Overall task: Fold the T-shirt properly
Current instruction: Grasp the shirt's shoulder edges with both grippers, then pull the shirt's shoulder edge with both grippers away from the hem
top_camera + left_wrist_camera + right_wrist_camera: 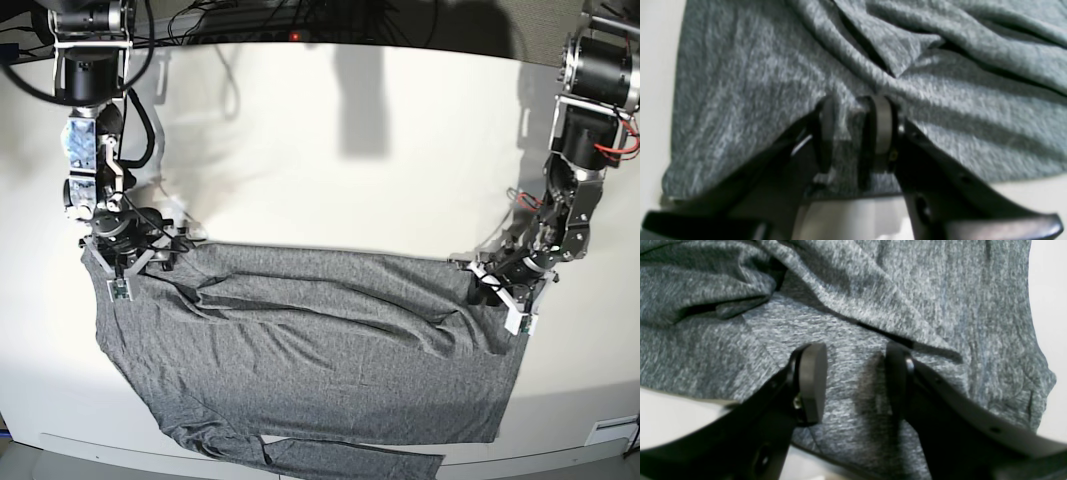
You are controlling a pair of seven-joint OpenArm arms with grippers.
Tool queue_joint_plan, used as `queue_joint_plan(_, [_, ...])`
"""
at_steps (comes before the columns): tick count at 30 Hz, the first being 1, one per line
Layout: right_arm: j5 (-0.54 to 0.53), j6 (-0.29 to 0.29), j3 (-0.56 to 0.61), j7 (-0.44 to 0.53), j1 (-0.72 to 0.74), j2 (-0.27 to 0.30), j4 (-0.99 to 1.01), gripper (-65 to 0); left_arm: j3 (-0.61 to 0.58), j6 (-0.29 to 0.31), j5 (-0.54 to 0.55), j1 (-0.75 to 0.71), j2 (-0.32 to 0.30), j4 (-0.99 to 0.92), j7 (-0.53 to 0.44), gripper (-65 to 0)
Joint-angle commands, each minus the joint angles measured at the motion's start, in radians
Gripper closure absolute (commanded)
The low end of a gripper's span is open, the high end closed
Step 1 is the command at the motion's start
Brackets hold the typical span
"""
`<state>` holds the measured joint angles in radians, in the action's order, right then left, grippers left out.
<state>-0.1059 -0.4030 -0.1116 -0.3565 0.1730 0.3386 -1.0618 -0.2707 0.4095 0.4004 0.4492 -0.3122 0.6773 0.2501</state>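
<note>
The heather-grey T-shirt [310, 360] lies spread and wrinkled on the white table [350, 150], with one long sleeve trailing along the front edge. My left gripper [853, 133] is at the shirt's right upper corner in the base view [497, 288]. Its fingers are part open over the fabric near the shirt's [756, 83] edge. My right gripper [855, 383] is at the shirt's left upper corner in the base view [125, 262]. Its fingers [811, 380] stand apart over flat shirt fabric [873, 290] near the hem.
Cables [300, 15] run along the table's far edge. Bare white table lies behind the shirt. The shirt's lower hem and sleeve [350, 462] reach the table's near edge.
</note>
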Motion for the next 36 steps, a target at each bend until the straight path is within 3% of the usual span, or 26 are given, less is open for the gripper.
queue_joint_plan(1, [0.023, -0.002, 0.000, -0.052, -0.007, 0.013, -0.004, -28.9, -0.003, -0.008, -0.017, -0.013, -0.020, -0.007, 0.094, -17.6])
queue_joint_plan(12, [-0.023, -0.004, 0.000, -0.072, -0.180, 0.043, -0.142, -28.9, -0.003, 0.014, 0.055, -0.199, -0.119, 0.089, 0.079, -17.6])
queue_joint_plan(20, [-0.029, -0.003, 0.000, -0.077, -0.282, 0.043, -0.239, -28.9, -0.003, 0.013, 0.054, -0.352, -0.132, 0.312, 0.078, -17.6])
queue_joint_plan(23, [-0.029, -0.003, 0.000, -0.078, -0.278, 0.043, -0.240, -28.9, -0.002, 0.000, 0.053, -0.340, -0.134, 0.400, 0.085, -17.6])
queue_joint_plan(28, [-0.029, -0.003, 0.000, -0.078, -0.275, 0.043, -0.240, -28.9, 0.031, -0.031, 0.023, -0.237, -0.134, 0.531, 0.183, -17.6])
queue_joint_plan(31, [-0.029, -0.003, 0.000, -0.078, -0.275, 0.043, -0.240, -28.9, 0.035, -0.066, 0.018, -0.143, -0.135, 0.537, 0.238, -17.6])
queue_joint_plan(36, [-0.029, -0.003, 0.000, -0.078, -0.273, 0.043, -0.240, -28.9, 0.034, -0.069, 0.016, -0.047, -0.134, 0.535, 0.258, -17.6])
